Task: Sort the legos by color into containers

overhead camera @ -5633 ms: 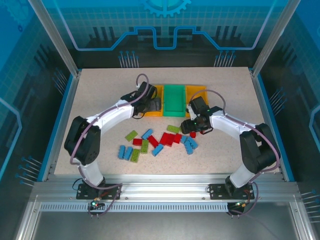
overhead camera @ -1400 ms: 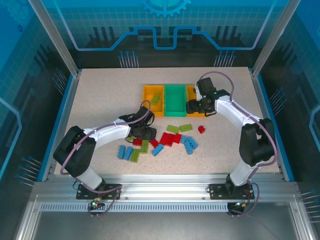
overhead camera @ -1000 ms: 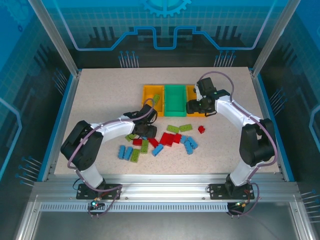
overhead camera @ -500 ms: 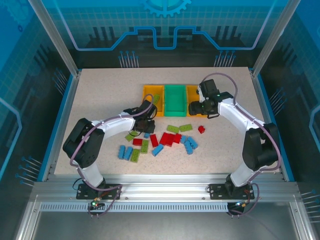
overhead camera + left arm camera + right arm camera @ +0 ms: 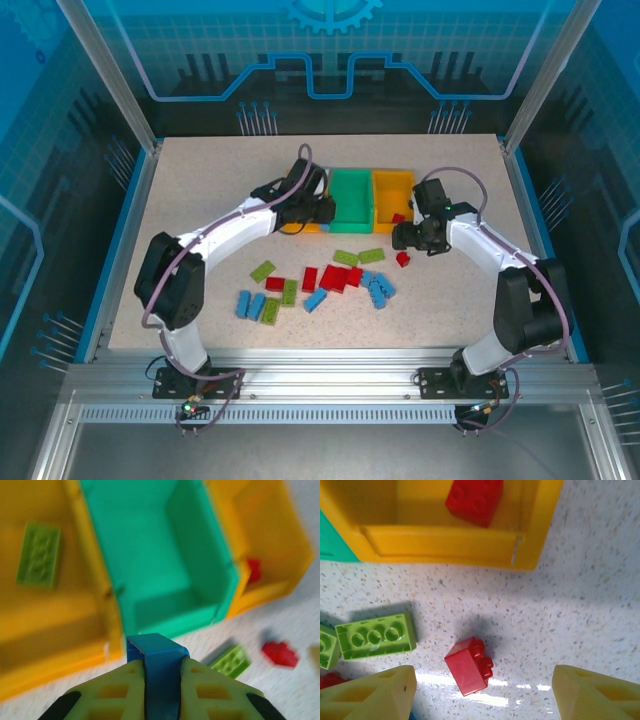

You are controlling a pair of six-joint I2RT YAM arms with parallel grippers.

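Observation:
My left gripper (image 5: pixel 157 669) is shut on a blue lego (image 5: pixel 157 651) and hangs just short of the near wall of the green container (image 5: pixel 160 555). In the top view that gripper (image 5: pixel 318 212) is at the joint between the yellow-orange bin (image 5: pixel 300 226) and the green bin (image 5: pixel 350 200). A lime lego (image 5: pixel 39 555) lies in the yellow-orange bin and a red one (image 5: pixel 474 495) in the orange bin (image 5: pixel 445 542). My right gripper (image 5: pixel 485 690) is open above a small red lego (image 5: pixel 469 666) on the table, just in front of the orange bin (image 5: pixel 392 190).
Loose red, blue and lime legos (image 5: pixel 320 285) lie scattered mid-table in front of the bins. A lime brick (image 5: pixel 375 636) sits left of the red one under my right gripper. Blue rails (image 5: pixel 125 240) edge the table.
My left gripper shut on the blue lego in the pile and carried it back toward the bins. My right gripper, still open, moved from the orange bin toward the red lego on the table.

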